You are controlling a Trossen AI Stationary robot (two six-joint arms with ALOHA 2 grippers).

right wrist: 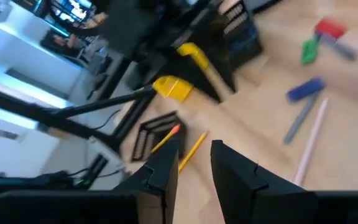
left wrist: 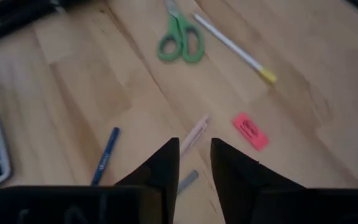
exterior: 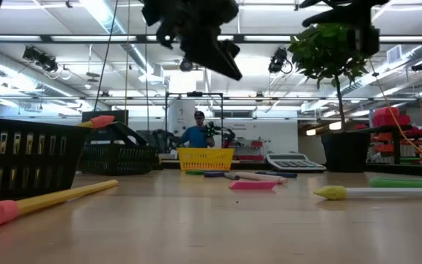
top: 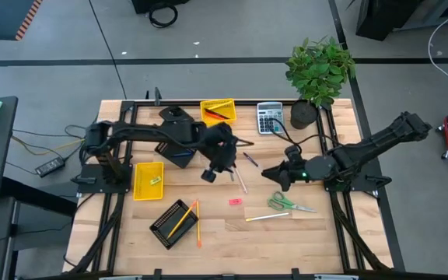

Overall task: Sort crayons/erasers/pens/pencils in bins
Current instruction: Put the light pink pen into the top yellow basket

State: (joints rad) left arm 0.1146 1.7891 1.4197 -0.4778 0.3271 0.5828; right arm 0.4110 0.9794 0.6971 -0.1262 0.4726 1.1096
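While the left end effector (top: 222, 166) hangs empty and part-open above the pale pen (left wrist: 193, 135) mid-worktop (top: 317, 233), the right end effector (top: 274, 176), also part-open and empty, hangs near the scissors (top: 288, 204). One pencil rests in the black bin (top: 164, 225).

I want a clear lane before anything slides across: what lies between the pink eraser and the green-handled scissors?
Nothing: in the high view, only bare wood separates the pink eraser from the scissors.

Bright ceiling strip lights (exterior: 108, 18) glare overhead; both wrist views blur.
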